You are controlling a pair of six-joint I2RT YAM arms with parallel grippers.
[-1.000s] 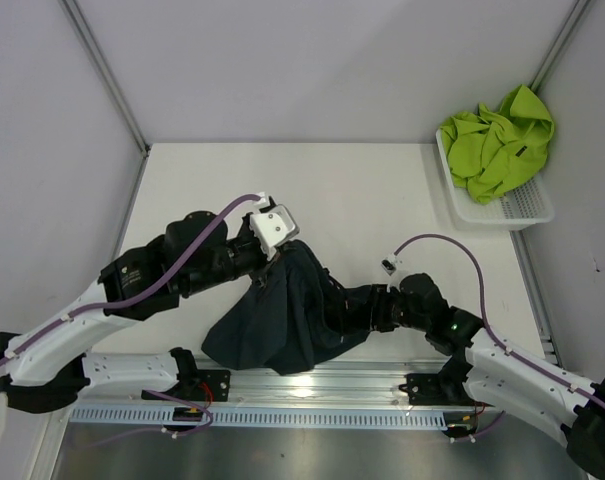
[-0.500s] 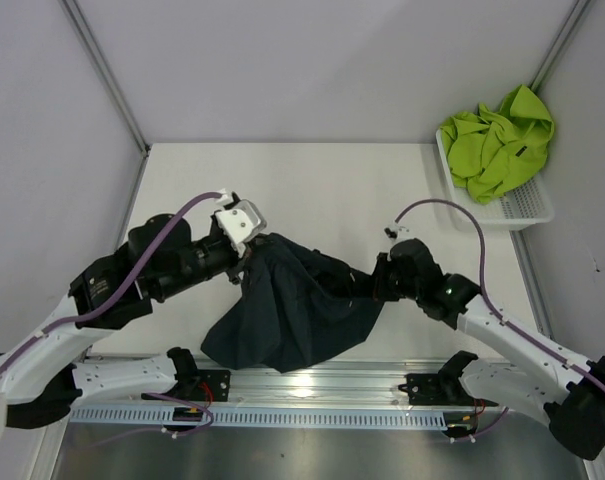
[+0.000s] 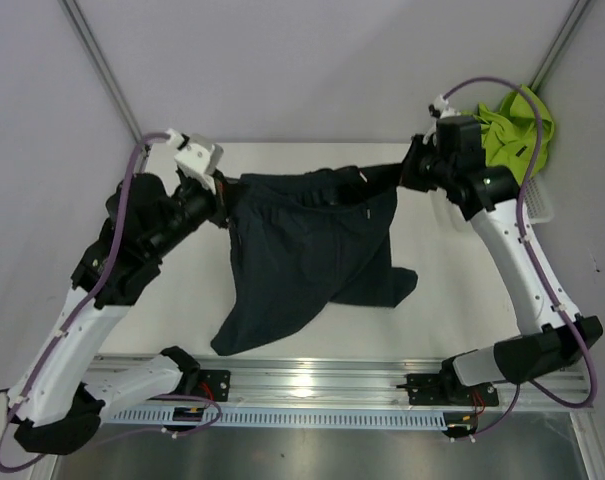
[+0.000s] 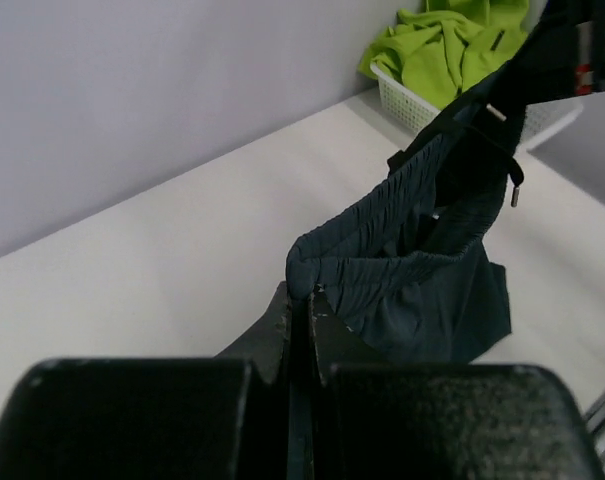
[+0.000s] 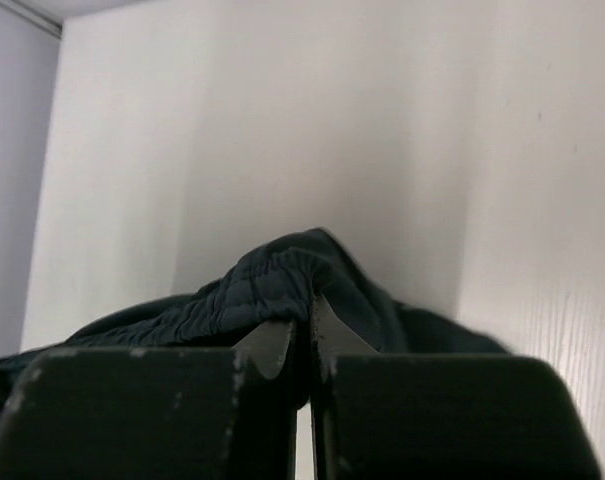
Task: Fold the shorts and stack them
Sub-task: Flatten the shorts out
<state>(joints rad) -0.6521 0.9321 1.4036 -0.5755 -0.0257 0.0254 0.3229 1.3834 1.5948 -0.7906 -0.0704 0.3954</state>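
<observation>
The dark navy shorts hang in the air above the table, stretched by the waistband between both arms, legs drooping toward the near edge. My left gripper is shut on the waistband's left end; the left wrist view shows the gathered elastic pinched at my left gripper. At the waistband's right end my right gripper is also shut, and in its own view the fabric bunches over my right gripper. The lime green shorts lie crumpled in the basket at the back right.
A white mesh basket stands at the table's right rear corner, also seen in the left wrist view as the basket. Grey walls close off the back and both sides. A metal rail runs along the near edge.
Both arms rose and swung apart toward the back, lifting the navy shorts off the table and spreading the waistband. The right gripper closed on the fabric during this.
</observation>
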